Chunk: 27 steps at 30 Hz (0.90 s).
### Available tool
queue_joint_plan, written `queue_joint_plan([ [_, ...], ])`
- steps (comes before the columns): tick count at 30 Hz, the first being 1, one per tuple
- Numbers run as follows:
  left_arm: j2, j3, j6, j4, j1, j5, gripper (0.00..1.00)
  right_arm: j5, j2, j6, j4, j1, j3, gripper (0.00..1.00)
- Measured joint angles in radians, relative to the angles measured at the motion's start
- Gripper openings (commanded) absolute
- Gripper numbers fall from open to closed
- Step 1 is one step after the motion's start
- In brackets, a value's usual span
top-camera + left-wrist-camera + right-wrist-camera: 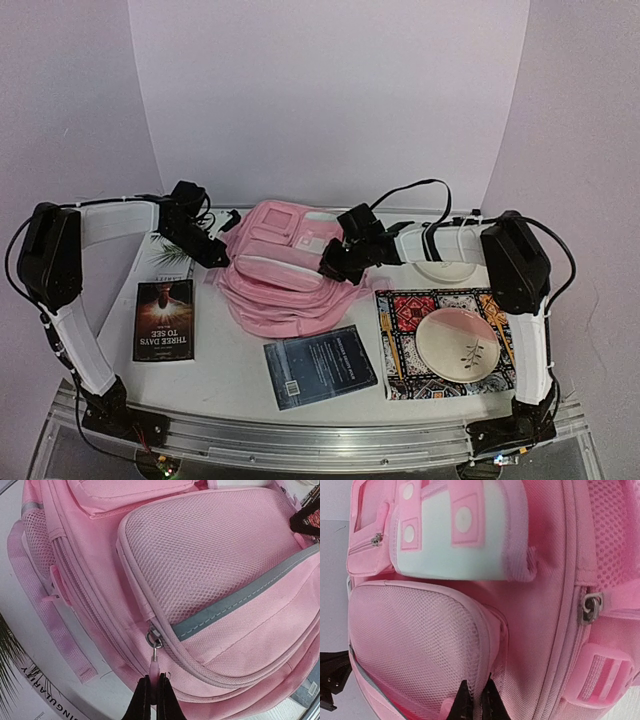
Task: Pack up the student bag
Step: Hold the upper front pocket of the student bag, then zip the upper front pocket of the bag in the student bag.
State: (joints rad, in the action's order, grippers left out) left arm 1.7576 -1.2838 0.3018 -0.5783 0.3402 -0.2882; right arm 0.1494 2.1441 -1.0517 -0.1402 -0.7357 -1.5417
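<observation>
**Both grippers closed at the student bag, mid-table**

The student bag (285, 275) is lying flat at the middle of the table (240, 385), front pockets facing up, between the two arms. It is the largest item in view.

The left gripper (154, 682) is reaching in from the bag's left side. Its jaws are clamping together on the pink zipper pull (154, 666), which is hanging from a metal slider at the corner of the mesh pocket (210, 555). A grey band is running across the lower part of that pocket.

The right gripper (477, 690) is meeting the bag from the opposite side. Its jaws are standing together, with the tips pressing against the pink fabric beside the mesh pocket's rim. Whether any fabric is caught between them cannot be told. The white pocket panel (455, 545) is sitting just beyond.

Surrounding items:
- A dark book titled "Three Days to See" (164, 320) is lying left of the bag.
- A second book (165, 255) is lying behind it, close to the left gripper.
- A dark blue book (320, 366) is lying in front of the bag.
- A patterned mat (400, 310) is lying to the right, with a pink-and-cream plate (458, 340) sitting on it.
</observation>
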Motion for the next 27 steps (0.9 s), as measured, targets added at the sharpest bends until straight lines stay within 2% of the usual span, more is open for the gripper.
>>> queue_joint_plan([
  [4,-0.017,0.015,-0.067,0.004,0.009,0.015,0.0,-0.008,0.0,-0.039,-0.07,0.0,0.046,0.0],
  [19,-0.178,0.212,-0.302,0.012,0.05,0.021,0.0,-0.066,-0.012,-0.14,-0.139,-0.018,0.083,0.0],
  [27,-0.183,0.213,-0.537,0.008,0.133,0.058,0.0,-0.103,-0.029,-0.178,-0.145,-0.018,0.105,0.0],
])
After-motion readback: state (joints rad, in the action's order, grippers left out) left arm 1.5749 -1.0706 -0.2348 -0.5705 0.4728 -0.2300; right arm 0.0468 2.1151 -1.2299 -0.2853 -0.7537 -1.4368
